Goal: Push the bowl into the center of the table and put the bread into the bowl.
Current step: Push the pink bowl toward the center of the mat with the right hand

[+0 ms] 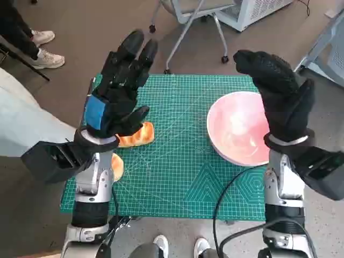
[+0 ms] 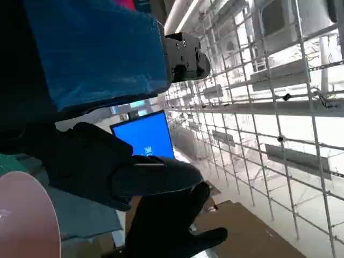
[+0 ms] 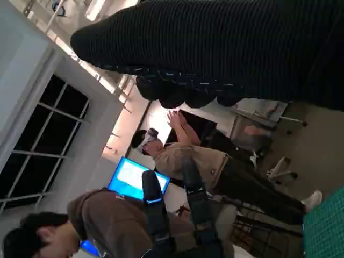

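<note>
Hovering above the green cutting mat (image 1: 177, 172), the left hand (image 1: 115, 91) is raised with fingers spread and nothing in it. Under its palm the bread (image 1: 138, 135) lies on the mat's left part, partly hidden by that hand. The right hand (image 1: 279, 97) hangs over the pink bowl (image 1: 236, 129), fingers loosely curved and empty, covering the bowl's right rim; the bowl sits toward the mat's right side, well apart from the bread. Beyond the table are a chair base (image 1: 188, 32) and a person's shoes (image 1: 45, 51).
</note>
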You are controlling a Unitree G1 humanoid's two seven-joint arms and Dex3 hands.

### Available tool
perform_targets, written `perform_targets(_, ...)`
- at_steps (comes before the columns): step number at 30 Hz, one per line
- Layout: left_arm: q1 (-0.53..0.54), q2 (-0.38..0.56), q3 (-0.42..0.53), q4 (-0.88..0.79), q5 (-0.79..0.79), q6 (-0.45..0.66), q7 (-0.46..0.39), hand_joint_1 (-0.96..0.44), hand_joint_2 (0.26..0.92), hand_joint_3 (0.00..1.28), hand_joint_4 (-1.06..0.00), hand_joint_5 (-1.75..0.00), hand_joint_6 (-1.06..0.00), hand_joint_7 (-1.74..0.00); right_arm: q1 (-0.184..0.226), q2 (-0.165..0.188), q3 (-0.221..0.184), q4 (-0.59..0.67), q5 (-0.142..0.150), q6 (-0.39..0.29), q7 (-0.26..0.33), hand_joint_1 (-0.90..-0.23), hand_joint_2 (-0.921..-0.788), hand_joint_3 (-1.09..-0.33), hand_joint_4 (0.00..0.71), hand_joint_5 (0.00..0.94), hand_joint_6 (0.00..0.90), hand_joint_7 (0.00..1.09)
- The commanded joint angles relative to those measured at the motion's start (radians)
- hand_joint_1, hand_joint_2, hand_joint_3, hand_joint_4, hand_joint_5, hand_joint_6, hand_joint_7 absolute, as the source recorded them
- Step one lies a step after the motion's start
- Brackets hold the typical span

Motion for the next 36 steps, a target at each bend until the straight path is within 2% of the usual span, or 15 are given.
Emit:
perform_targets(1, 0.001, 0.007, 0.000, -0.011, -0.010, 0.009, -0.009, -0.58, 0.921, 0.39, -0.09, -0.01, 0.00, -0.41, 0.022, -0.002, 0.001, 0.011, -0.012, 0.004, 0.001, -0.681, -0.921, -0.701, 0.160, 0.002, 0.000, 0.61)
perform_targets(36, 0.010, 0.006, -0.003, -0.029, 0.005, 0.018, 0.001, -0.57, 0.921, 0.39, -0.09, -0.01, 0.00, -0.41, 0.027, -0.010, 0.003, 0.003, -0.007, 0.011, 0.007, -0.686, -0.921, -0.702, 0.159, 0.001, -0.001, 0.61)
